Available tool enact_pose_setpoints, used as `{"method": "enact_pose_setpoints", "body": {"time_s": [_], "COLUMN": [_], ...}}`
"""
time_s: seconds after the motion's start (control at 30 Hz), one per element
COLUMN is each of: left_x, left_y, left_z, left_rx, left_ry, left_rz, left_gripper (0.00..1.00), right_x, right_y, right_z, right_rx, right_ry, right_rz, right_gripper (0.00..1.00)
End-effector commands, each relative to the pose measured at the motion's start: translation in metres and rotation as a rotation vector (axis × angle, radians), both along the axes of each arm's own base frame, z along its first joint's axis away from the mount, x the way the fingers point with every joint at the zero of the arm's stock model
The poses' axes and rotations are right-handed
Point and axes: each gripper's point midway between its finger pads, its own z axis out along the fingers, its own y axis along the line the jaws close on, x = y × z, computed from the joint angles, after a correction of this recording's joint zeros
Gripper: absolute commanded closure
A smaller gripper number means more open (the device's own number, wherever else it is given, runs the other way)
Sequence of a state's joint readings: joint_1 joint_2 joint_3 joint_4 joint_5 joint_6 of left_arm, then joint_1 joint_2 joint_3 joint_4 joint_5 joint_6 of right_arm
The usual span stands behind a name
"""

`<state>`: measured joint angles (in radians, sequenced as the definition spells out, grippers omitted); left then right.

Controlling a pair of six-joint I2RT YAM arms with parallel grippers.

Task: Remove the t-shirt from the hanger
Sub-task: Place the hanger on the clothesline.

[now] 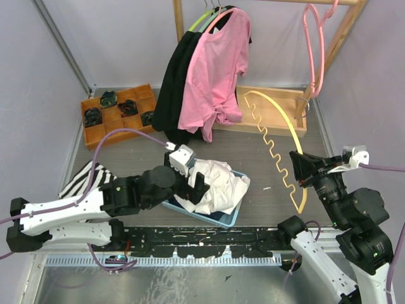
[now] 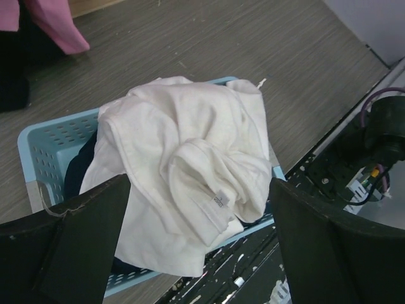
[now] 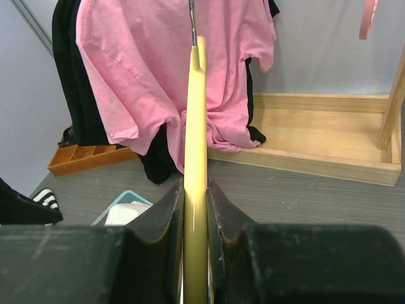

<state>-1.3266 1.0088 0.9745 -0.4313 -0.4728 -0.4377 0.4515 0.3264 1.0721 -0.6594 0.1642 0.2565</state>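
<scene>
Far left, my left tool (image 2: 199, 190) stands wide open with nothing in it, hovering right over the white t-shirt (image 2: 190, 158), one finger either side of the heap. The shirt is off its hanger and piled in the pale blue basket (image 2: 44, 145), on top of something dark, but it is not sitting neatly. A thick fold spills over the near rim towards the edge of the desk (image 1: 133, 158). That is my first worry: if I lift away carelessly, a finger could catch a loose fold and drag the shirt back out, or its own overhang could pull it over the rim. The basket looks light too, so a nudge could shove it along the desk. Moving right, the yellow hanger (image 1: 278, 114) arcs across the desk, its far end reaching towards the wooden base of the rack (image 1: 272, 104). My right tool (image 3: 195, 190) is clamped narrow on it, pinching only the thin edge. That is my second worry: with a hold that slim on something so long, the hanger could twist or slip in the grip. A swing could also hook the hem of the pink t-shirt (image 3: 158, 76) hanging just ahead, or knock the rack.
</scene>
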Motion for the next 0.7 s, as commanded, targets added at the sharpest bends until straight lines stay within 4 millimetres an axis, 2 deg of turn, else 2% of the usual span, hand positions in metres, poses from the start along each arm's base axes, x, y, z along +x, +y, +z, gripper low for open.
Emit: {"method": "enact_pose_setpoints", "body": {"time_s": [0.0,0.3,0.4,0.5,0.67], "left_x": [-0.008,-0.015,-0.016,-0.011,0.007], "left_y": [-0.010,-0.023,-0.021,-0.020,-0.022], "left_z": [0.043,0.082,0.097,0.107,0.113], "left_rx": [-0.130,-0.214,-0.246,-0.264,-0.227], "left_ry": [-0.052,-0.096,-0.118,-0.149,-0.199], "left_rz": [-0.083,-0.153,-0.164,-0.141,-0.063], "left_gripper": [0.02,0.02,0.02,0.02,0.02], "right_x": [-0.002,0.000,0.005,0.008,0.010], "right_y": [-0.007,-0.009,-0.017,-0.018,-0.020], "right_z": [0.033,0.049,0.054,0.057,0.064], "right_rx": [0.025,0.035,0.037,0.029,0.038], "right_ry": [-0.080,-0.090,-0.092,-0.089,-0.107], "right_rz": [-0.026,-0.045,-0.096,-0.110,-0.127], "right_gripper": [0.99,0.99,0.99,0.99,0.99]}}
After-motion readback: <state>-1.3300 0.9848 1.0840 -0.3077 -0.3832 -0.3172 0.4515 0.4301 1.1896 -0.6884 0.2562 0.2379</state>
